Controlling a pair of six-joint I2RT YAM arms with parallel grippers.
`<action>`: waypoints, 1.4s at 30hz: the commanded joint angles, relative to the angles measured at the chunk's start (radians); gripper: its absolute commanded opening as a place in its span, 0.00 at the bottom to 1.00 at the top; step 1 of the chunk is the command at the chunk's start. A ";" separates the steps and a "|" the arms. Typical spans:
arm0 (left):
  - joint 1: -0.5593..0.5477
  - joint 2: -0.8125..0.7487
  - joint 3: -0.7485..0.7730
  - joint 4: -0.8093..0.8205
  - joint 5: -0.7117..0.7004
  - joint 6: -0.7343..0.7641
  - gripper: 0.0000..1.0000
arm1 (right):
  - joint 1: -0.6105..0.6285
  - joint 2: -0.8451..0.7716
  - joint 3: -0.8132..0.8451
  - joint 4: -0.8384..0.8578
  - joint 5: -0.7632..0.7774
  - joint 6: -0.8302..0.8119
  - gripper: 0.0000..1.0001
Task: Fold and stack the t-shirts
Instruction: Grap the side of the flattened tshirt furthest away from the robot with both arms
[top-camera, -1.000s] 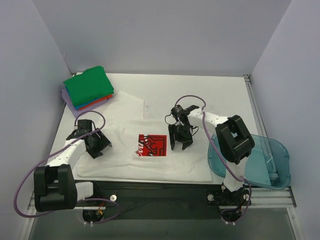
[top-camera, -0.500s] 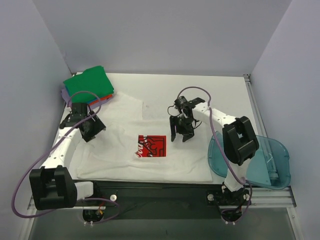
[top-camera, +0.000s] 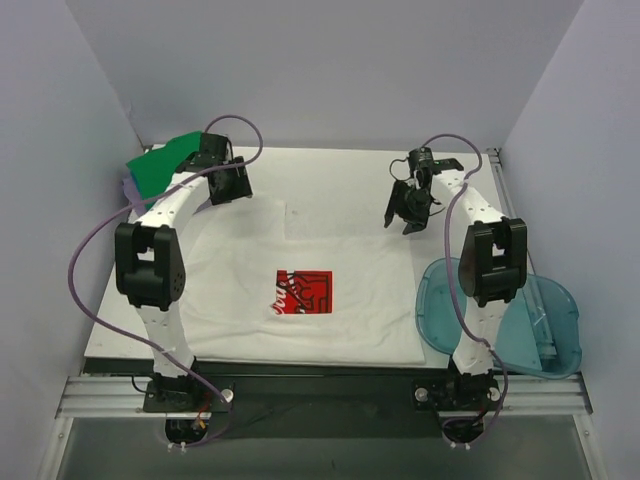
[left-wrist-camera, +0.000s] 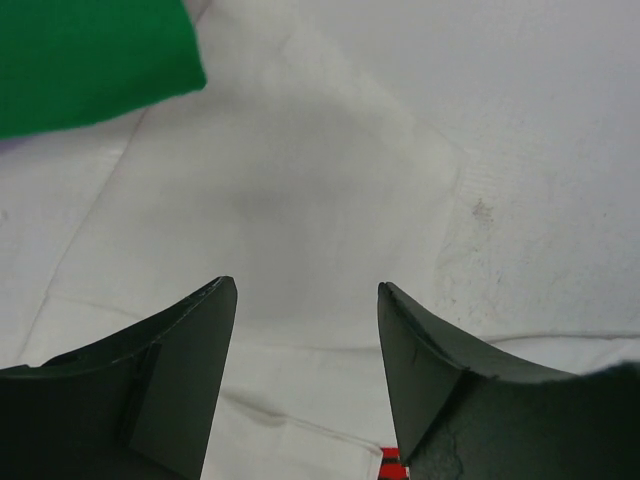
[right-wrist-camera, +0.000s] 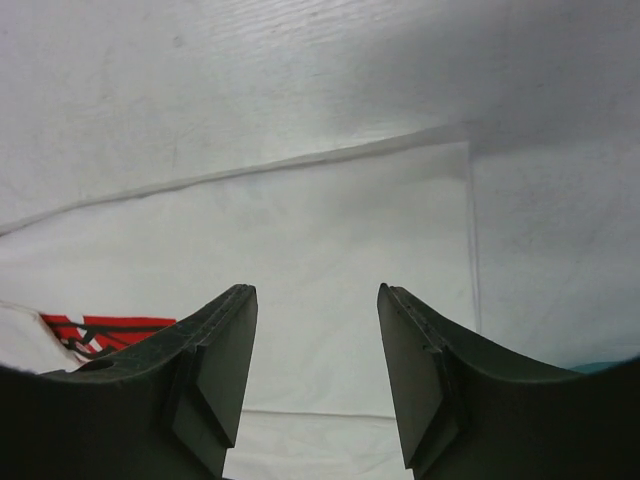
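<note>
Spread shirt (top-camera: 240, 300) centre; folded stack (top-camera: 160, 172) behind-left; bin (top-camera: 535, 325) near-right.

The white cotton t-shirt (top-camera: 360, 300) lies spread flat on the bench (top-camera: 340, 175), print side up, filling the near middle. Its red square logo with white script (top-camera: 303, 291) sits roughly at the centre of the cloth. The near hem runs straight along the bench's front edge. One flap of white cloth reaches toward the far left, with soft creases across it. The right side ends in a straight edge and a square corner.

The folded green t-shirt (top-camera: 160, 168) tops a stack at the far-left corner, just beside the white flap. A sliver of lavender cloth (top-camera: 126, 186) shows under its left edge.
</note>
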 joint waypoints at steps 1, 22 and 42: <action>-0.015 0.097 0.174 0.006 0.050 0.064 0.69 | -0.032 0.058 0.046 -0.058 0.058 0.017 0.52; -0.007 0.315 0.450 -0.082 0.087 0.067 0.68 | -0.098 0.205 0.065 -0.035 0.151 -0.020 0.45; 0.005 0.327 0.453 -0.086 0.090 0.070 0.67 | -0.109 0.253 0.054 -0.019 0.082 -0.035 0.10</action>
